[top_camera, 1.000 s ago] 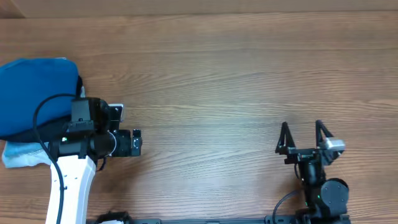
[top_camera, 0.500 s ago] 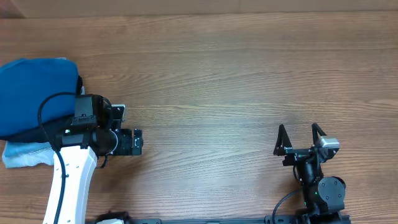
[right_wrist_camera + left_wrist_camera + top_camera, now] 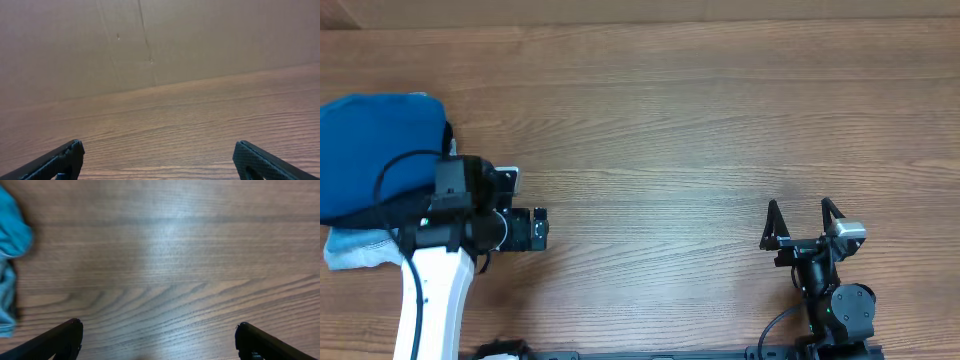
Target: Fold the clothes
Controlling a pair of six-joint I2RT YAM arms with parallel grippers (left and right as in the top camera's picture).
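Observation:
The clothes, a plain blue garment, lie folded at the table's far left edge; a blue fabric edge shows at the left of the left wrist view. My left arm stands just right of the garment, apart from it. Its gripper is open over bare wood, with nothing between the fingers. My right gripper is open near the front right, far from the garment, and its fingertips frame only empty table.
A dark fabric edge and a pale blue piece lie under and in front of the blue garment. A brown wall rises behind the table in the right wrist view.
The right gripper has stayed almost in place. The left arm shifted a little and returned; the garment has not moved.

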